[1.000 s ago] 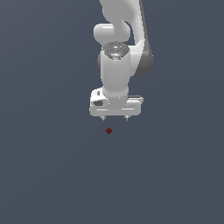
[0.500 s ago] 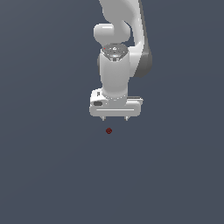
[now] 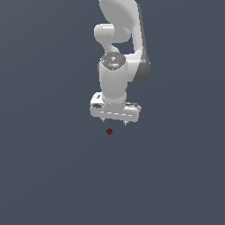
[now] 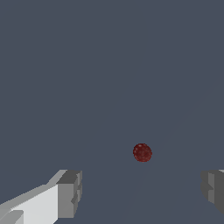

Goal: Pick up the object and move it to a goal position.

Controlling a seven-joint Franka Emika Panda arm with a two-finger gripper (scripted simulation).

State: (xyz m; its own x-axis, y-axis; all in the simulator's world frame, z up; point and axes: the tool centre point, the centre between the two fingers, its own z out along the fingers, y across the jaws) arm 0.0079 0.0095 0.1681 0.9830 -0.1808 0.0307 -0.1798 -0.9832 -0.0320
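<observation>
Fingers (image 4: pixel 69 194) spread wide, nothing between the pads, both grey tips seen at the wrist view's edges with a broad gap across. Gripper (image 3: pixel 114 123) pointed down from the white arm (image 3: pixel 115 79), held clear above the dark red ball (image 3: pixel 109 131). Ball lay alone on the flat grey-blue surface (image 3: pixel 52 176), just below the fingertips in the exterior view and slightly toward that view's left of the gripper's middle. In the wrist view, ball (image 4: pixel 142 152) sat ahead of the open gap, about midway between the fingers, touching neither. Plain surface on every side of the ball, open room all around, no edge or rim of the surface seen in either view. Height of tips over the surface not readable.
</observation>
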